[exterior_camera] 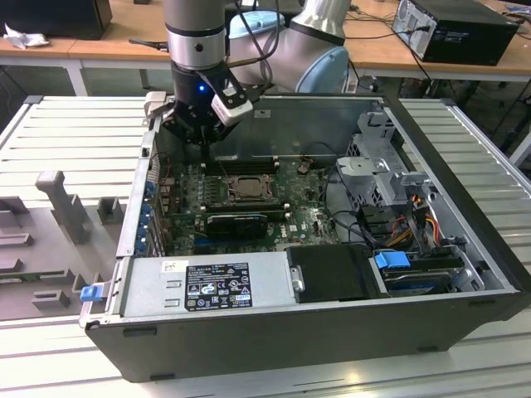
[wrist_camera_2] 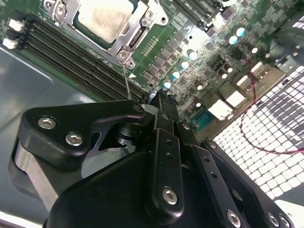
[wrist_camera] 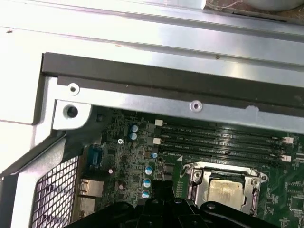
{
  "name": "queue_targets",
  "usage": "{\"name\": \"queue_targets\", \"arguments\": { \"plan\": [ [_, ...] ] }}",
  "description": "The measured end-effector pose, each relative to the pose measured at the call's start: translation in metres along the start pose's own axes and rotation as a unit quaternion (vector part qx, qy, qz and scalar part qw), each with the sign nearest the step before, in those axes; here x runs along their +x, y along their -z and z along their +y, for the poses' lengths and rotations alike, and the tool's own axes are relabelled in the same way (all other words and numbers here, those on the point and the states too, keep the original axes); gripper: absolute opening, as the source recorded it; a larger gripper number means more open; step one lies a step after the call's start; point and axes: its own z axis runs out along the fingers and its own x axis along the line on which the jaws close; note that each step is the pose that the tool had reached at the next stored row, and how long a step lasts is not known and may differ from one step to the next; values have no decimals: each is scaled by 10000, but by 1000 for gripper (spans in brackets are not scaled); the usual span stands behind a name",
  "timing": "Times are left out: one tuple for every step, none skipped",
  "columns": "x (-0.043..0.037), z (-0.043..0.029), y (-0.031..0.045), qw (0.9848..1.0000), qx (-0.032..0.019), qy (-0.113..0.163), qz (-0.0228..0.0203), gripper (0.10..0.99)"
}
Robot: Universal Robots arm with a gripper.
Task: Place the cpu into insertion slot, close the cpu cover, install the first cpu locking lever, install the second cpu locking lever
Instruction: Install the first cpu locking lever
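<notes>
The cpu [wrist_camera_2: 104, 16] [wrist_camera: 227, 190], pale silver-beige, lies in the insertion slot [exterior_camera: 241, 189] on the green motherboard. The silvery cpu cover [wrist_camera_2: 137, 33] [wrist_camera: 202, 187] lies down flat around it. A thin wire locking lever [wrist_camera_2: 127, 80] runs from the socket's corner out towards my fingertips. My gripper [exterior_camera: 205, 148] [wrist_camera_2: 157, 97] [wrist_camera: 164, 192] hangs just beside the socket, on the exterior view's left and a little behind it, above the board's capacitors. Its black fingers look pressed together with nothing between them.
Long black memory slots [wrist_camera_2: 71, 61] [wrist_camera: 223, 137] run along the socket by the case wall [wrist_camera: 156, 80]. A perforated rear panel [wrist_camera_2: 266, 142] and a red cable [wrist_camera_2: 247, 71] lie close by. In the exterior view, a drive cage [exterior_camera: 373, 166] and power supply [exterior_camera: 207, 286] stand in the case.
</notes>
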Motion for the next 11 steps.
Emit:
{"name": "queue_targets", "arguments": {
  "plan": [
    [-2,13,-5,10000,0,0,0,106],
    [-5,33,-10,10000,1,0,1,106],
    [-6,47,-13,10000,0,0,0,106],
    [-8,62,-17,10000,0,0,0,106],
    [-10,71,-19,10000,0,-1,0,106],
    [-17,81,-20,10000,0,0,0,106],
    [-29,84,-20,10000,0,1,0,106],
    [-43,85,-20,10000,0,0,0,106],
    [-59,85,-20,10000,2,0,1,106],
    [-71,84,-20,10000,5,0,1,106],
    [-92,81,-20,10000,8,0,1,106]
  ]
}}
